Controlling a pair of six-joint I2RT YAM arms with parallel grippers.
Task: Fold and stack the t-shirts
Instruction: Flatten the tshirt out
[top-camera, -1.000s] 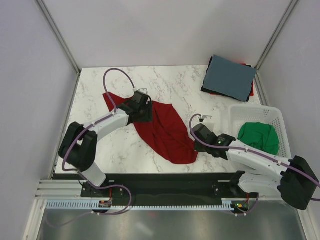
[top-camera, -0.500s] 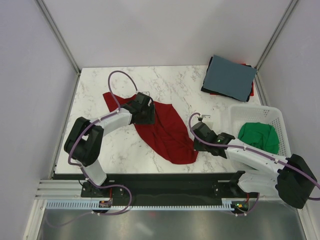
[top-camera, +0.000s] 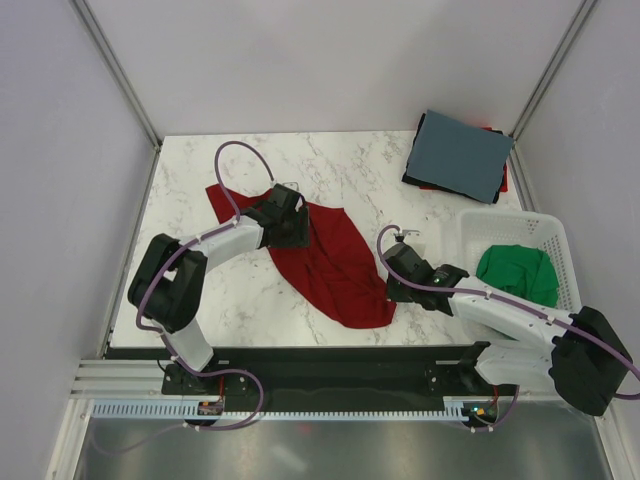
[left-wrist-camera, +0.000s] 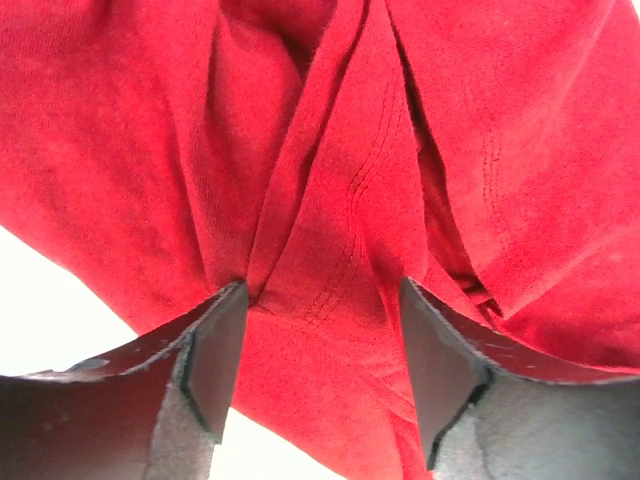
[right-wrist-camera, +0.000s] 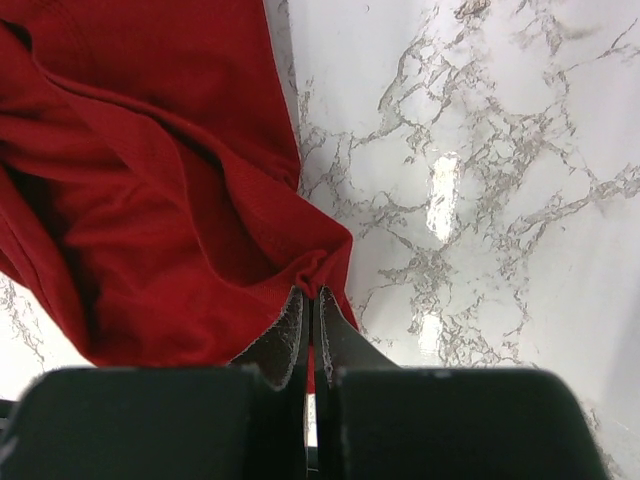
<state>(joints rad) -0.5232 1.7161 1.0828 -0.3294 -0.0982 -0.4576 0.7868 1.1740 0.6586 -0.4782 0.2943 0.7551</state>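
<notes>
On the marbled desk (top-camera: 350, 170), the left fingers (top-camera: 287, 228) stand open over the upper left part of the red t-shirt (top-camera: 335, 265), their tips on either side of a raised fold in the cloth. The red t-shirt lies rumpled and spread out flat, and at its lower right edge the right fingers (right-wrist-camera: 305, 320) are closed tight on a pinch of its hem. Right of the red t-shirt a green t-shirt (top-camera: 516, 275) sits bunched in a white basket (top-camera: 560, 232), and well off to its upper right a slate-blue t-shirt (top-camera: 460, 155) lies folded on darker ones (top-camera: 415, 178).
</notes>
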